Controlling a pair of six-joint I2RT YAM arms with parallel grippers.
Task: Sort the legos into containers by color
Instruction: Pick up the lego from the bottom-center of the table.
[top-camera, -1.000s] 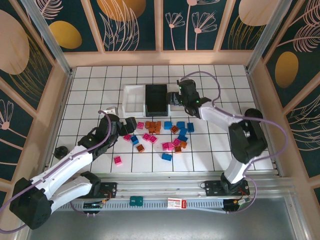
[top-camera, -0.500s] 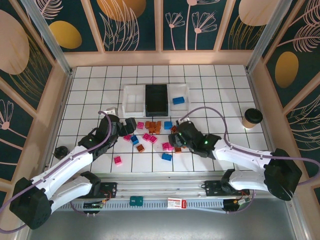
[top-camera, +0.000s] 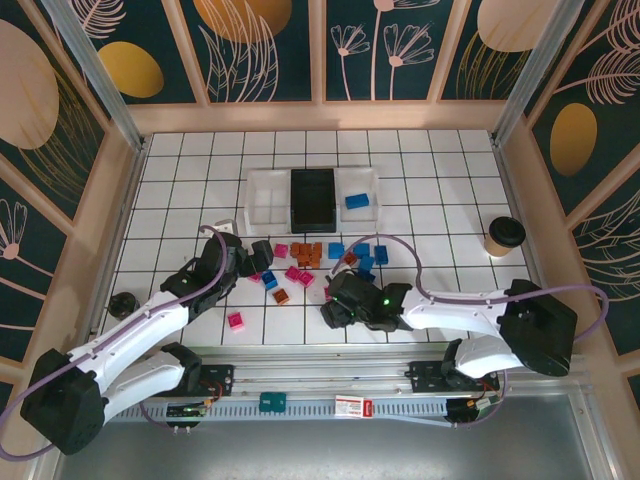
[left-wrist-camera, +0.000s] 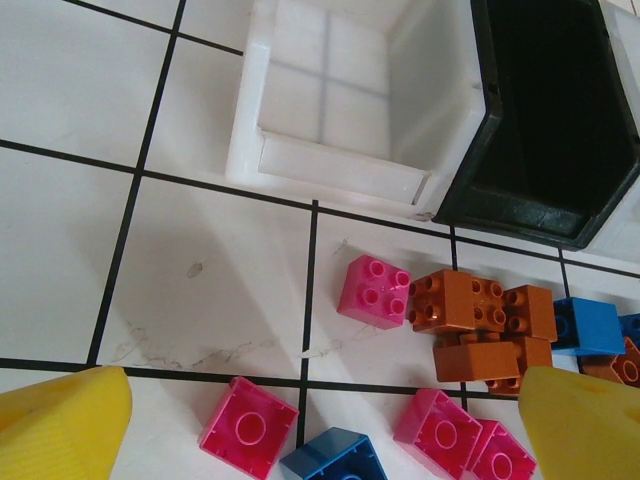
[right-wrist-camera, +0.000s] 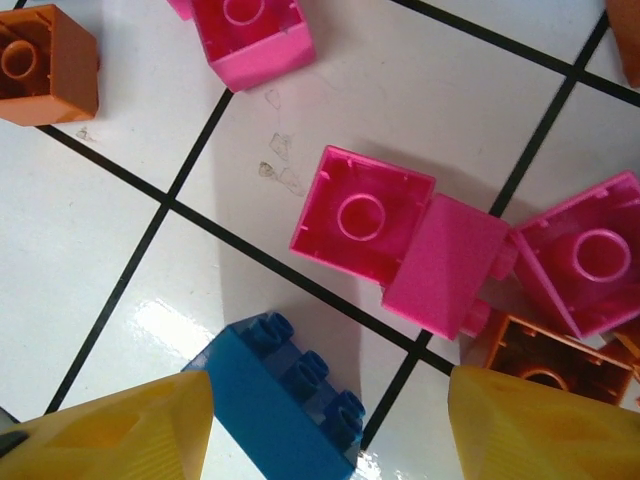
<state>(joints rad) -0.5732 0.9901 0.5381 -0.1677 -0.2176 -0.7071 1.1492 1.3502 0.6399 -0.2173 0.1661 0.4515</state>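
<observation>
Pink, orange and blue legos (top-camera: 315, 262) lie scattered mid-table. Three containers stand side by side behind them: a white bin (top-camera: 262, 200), a black bin (top-camera: 312, 198) and a white bin (top-camera: 368, 182) holding one blue brick (top-camera: 357, 201). My left gripper (top-camera: 264, 254) is open at the pile's left end, over an upturned pink brick (left-wrist-camera: 248, 428) and a blue one (left-wrist-camera: 335, 460). My right gripper (top-camera: 334, 311) is open low at the pile's near side. A long blue brick (right-wrist-camera: 290, 395) lies between its yellow fingertips (right-wrist-camera: 110, 435), apart from both.
A tan cup with a black lid (top-camera: 506, 235) stands at the right. A small black round object (top-camera: 121, 301) sits at the left edge. One pink brick (top-camera: 236, 321) lies alone near the front. Wooden walls ring the tiled table (top-camera: 450, 170).
My right arm has left a blue brick in the right white bin, then swung down to the pile's near side over the long blue brick. The left arm has barely shifted.
</observation>
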